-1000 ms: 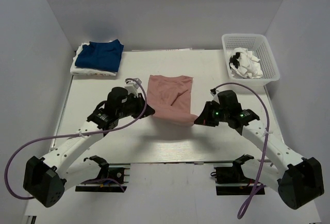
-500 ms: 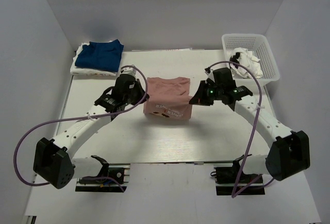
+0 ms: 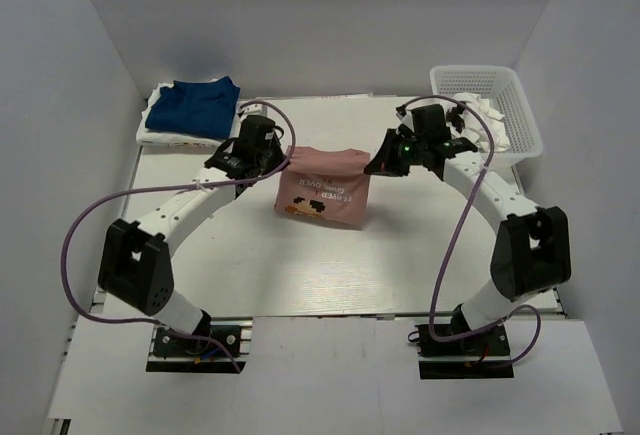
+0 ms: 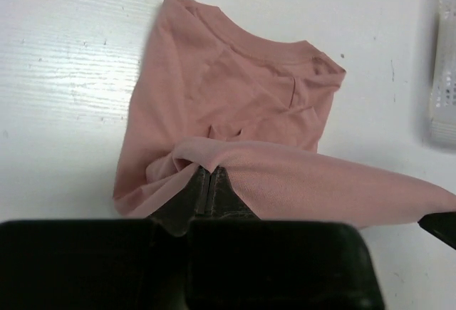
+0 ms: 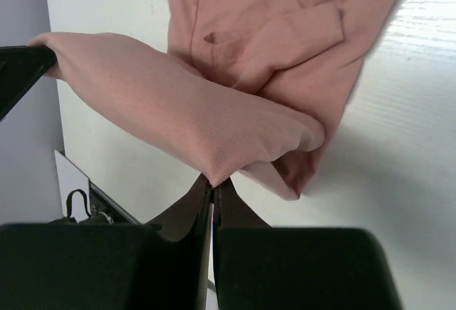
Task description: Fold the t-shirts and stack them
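- Left gripper (image 3: 287, 158) and right gripper (image 3: 369, 167) clamp the pink t-shirt (image 3: 322, 193), lifted between them, fold unfinished.
- Beyond the left one, the navy t-shirt (image 3: 197, 107) lies stacked, perhaps on white cloth (image 3: 148, 136).

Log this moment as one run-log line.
phase: folding | left claw: shut on pink t-shirt | right claw: shut on pink t-shirt | state: held edge raised, rest on table

The pink t-shirt (image 3: 322, 190) is soft matt cloth; the basket (image 3: 482, 79), white plastic lattice.
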`<state>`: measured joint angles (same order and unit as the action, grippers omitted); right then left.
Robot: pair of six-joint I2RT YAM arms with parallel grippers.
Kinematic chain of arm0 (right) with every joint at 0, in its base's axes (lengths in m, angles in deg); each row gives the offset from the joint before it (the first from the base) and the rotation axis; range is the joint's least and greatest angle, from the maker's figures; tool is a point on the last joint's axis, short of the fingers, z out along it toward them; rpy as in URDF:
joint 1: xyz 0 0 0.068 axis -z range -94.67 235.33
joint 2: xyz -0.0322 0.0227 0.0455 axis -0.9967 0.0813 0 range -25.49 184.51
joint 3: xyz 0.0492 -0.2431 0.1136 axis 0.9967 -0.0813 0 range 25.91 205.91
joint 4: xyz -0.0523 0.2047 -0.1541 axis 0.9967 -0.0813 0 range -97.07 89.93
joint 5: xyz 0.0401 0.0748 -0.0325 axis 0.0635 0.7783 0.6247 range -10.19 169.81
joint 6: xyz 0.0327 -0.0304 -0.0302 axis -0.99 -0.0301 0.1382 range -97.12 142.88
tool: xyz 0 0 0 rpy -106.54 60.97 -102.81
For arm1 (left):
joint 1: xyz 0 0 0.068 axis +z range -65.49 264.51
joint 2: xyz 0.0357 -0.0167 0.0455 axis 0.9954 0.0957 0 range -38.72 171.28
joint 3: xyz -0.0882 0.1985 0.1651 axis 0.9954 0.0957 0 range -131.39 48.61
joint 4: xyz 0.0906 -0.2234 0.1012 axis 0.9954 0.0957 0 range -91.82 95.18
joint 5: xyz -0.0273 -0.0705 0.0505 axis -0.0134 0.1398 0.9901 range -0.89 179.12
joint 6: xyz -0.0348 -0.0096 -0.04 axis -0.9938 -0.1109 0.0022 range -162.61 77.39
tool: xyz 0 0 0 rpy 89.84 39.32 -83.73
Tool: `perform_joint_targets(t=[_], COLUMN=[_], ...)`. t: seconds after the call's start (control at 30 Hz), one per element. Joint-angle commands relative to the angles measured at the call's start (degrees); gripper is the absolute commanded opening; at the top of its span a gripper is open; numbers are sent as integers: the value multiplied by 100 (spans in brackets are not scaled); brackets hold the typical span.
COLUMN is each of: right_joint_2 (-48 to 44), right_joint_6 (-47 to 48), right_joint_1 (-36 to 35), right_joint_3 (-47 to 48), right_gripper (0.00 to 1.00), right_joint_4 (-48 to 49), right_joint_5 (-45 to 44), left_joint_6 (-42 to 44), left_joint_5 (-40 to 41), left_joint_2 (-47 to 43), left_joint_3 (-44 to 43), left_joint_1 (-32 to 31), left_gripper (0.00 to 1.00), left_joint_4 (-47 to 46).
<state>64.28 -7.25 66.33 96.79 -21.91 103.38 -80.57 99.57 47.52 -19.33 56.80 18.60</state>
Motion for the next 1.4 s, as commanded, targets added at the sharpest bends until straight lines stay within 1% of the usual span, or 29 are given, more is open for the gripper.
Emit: perform_joint_targets(t=[0.0, 0.1, 0.13, 0.17, 0.23, 0.27, 0.3, 0.33, 0.37, 0.4, 0.43, 0.47, 0.5, 0.53, 0.57, 0.6, 0.63, 0.67, 0.7, 0.73, 0.77, 0.8, 0.87, 0.93, 0.97, 1.0, 1.1, 1.2, 1.37], right_joint_2=[329, 725, 830, 1161, 1392, 1828, 1981, 2304, 2473, 2953, 3123, 3264, 3648, 3757, 3792, 3619, 3478, 3146, 2794, 2652, 2389, 2213, 2035, 1773, 1710, 1649, 1245, 841, 164], right_joint_6=[139, 147, 148, 156, 174, 192, 192, 192, 174, 148, 130, 104, 69, 164, 218, 340, 350, 350, 359, 359, 350, 393, 420, 394, 403, 411, 543, 798, 939], right_joint_1=[230, 397, 432, 450, 564, 591, 617, 626, 643, 652, 679, 705, 705, 696, 679, 635, 591, 556, 530, 521, 503, 512, 494, 477, 468, 485, 459, 389, 345], right_joint_3=[383, 778, 866, 1024, 1323, 1620, 1719, 1789, 1842, 2017, 2114, 2393, 2884, 3445, 3625, 3696, 3401, 3189, 2465, 2249, 2055, 1679, 1492, 992, 764, 666, 401, 112, -486], right_gripper=[0, 0, 0, 0, 0, 0, 0, 0, 0, 23, 56, 90, 90, 90, 90, 90, 90, 90, 90, 90, 90, 90, 90, 90, 90, 90, 90, 90, 90], right_joint_4=[119, 207, 233, 225, 216, 207, 224, 312, 565, 698, 1030, 1259, 1175, 878, 579, 550, 706, 952, 1102, 1443, 1472, 1447, 1411, 1507, 1525, 1543, 1359, 1156, 998], right_joint_5=[138, 262, 253, 270, 315, 315, 315, 323, 306, 341, 541, 691, 701, 727, 641, 570, 387, 324, 254, 36, -19, -89, -81, -55, -46, 6, 138, 139, -63], left_joint_6=[156, 236, 297, 297, 350, 350, 350, 350, 350, 350, 350, 350, 437, 438, 647, 649, 736, 824, 825, 920, 921, 921, 1061, 1587, 1772, 2148, 2354, 2407, 2459], left_joint_5=[106, -8, -9, -9, -70, -131, -193, -359, -465, -570, -658, -790, -939, -1123, -1238, -1239, -1370, -1371, -1502, -1581, -1582, -1634, -1705, -2134, -2249, -2502, -2706, -2287, -1794], left_joint_2=[323, 656, 919, 1078, 1412, 1779, 1974, 2176, 2396, 2824, 3029, 3213, 3381, 3652, 3716, 3716, 3716, 3507, 3383, 3269, 3164, 2997, 2873, 2750, 2749, 2749, 2942, 2943, 3162], left_joint_3=[-420, -745, -842, -948, -1299, -1422, -1650, -1756, -1862, -2089, -2248, -2398, -2817, -3047, -3206, -3321, -3322, -3017, -2806, -2586, -2218, -2093, -1795, -1600, -1538, -1538, -1731, -1573, -1677], left_joint_1=[247, 353, 353, 414, 476, 529, 529, 590, 643, 643, 696, 696, 766, 766, 766, 766, 766, 766, 766, 766, 766, 766, 766, 766, 714, 714, 714, 714, 775], left_gripper=[0, 0, 0, 0, 0, 0, 0, 7, 22, 45, 99, 100, 100, 100, 100, 100, 100, 100, 100, 100, 100, 100, 100, 100, 100, 100, 100, 100, 100], left_joint_4=[-258, -451, -530, -531, -531, -531, -531, -661, -732, -820, -890, -996, -997, -884, -882, -821, -821, -1082, -1241, -1565, -1620, -1621, -1621, -1621, -1551, -1220, -437, -382, -180])
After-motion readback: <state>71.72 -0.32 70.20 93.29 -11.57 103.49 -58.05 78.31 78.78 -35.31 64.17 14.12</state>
